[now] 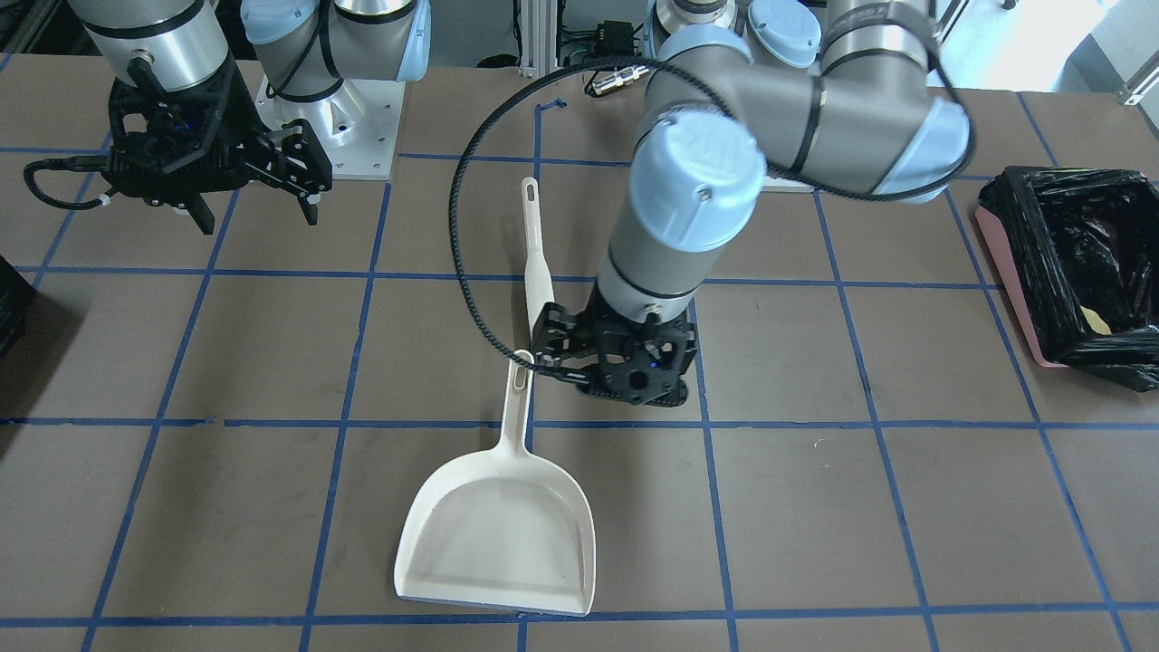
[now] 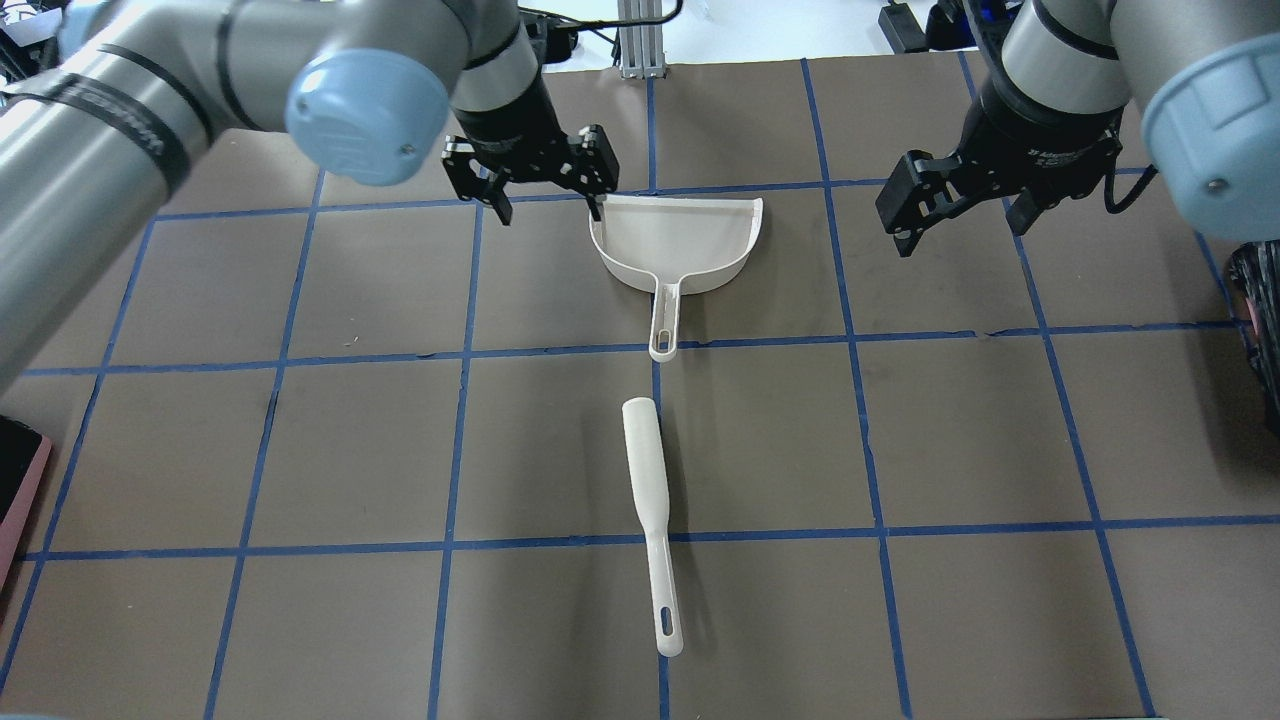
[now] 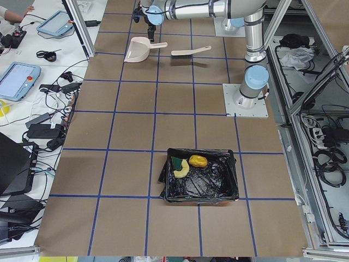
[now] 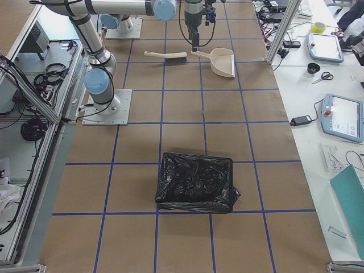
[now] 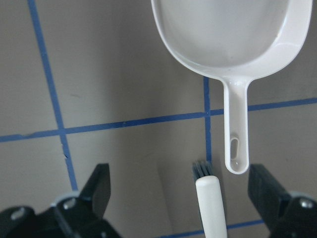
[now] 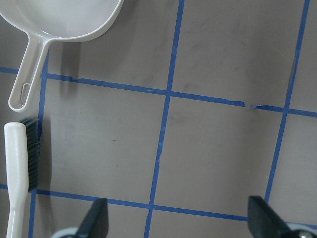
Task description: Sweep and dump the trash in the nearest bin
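Note:
The three trash pieces, a yellow-green block [image 3: 177,162], a golden lump [image 3: 197,161] and a tan crescent [image 3: 181,171], lie inside the pink bin with the black bag [image 3: 210,183], which also shows in the front view [image 1: 1077,235]. The white dustpan [image 2: 680,240] lies empty on the table, with the white brush [image 2: 648,500] in line behind its handle. My left gripper [image 2: 548,208] is open and empty above the dustpan's handle end [image 5: 235,148] and the brush tip [image 5: 210,198]. My right gripper [image 2: 960,232] is open and empty, off to the dustpan's right.
A second bin lined with a black bag [image 4: 196,182] stands at the table's right end; its edge shows in the overhead view [image 2: 1265,330]. The table is brown with a blue tape grid. Tablets and cables lie on side benches [image 3: 22,76].

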`<state>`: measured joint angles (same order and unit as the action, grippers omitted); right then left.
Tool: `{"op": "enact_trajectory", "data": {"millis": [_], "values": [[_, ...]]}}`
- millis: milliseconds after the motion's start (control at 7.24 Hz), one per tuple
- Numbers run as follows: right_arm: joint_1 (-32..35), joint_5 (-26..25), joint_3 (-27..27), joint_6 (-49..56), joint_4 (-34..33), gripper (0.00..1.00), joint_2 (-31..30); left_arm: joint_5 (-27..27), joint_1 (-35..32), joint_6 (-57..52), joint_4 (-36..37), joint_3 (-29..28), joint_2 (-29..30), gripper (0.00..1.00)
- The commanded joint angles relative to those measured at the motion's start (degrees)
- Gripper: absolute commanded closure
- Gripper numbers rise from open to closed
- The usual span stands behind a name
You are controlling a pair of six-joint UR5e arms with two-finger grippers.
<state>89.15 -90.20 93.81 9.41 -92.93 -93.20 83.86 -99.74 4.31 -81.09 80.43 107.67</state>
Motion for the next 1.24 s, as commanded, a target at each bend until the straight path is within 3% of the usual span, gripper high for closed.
{"op": "enact_trajectory", "data": {"millis": [0,276,691,1105], "values": [[-0.03,-0.06,0.06,-0.01,0.03,0.0,0.03,5.06,4.46,-9.62,-4.67,-1.15,-6.65,0.0],[-0.03,0.46,0.06,-0.18,0.03,0.0,0.03,7.8,9.8,-11.95,-10.56,0.34,-12.02,0.0],[-0.03,0.55,0.06,-0.18,0.03,0.0,0.03,7.46,11.24,-11.95,-10.67,7.45,-18.35,0.0],[-0.03,0.29,0.14,-0.18,0.03,0.0,-0.06,7.64,11.33,-12.13,-10.4,8.17,-18.99,0.0]]}}
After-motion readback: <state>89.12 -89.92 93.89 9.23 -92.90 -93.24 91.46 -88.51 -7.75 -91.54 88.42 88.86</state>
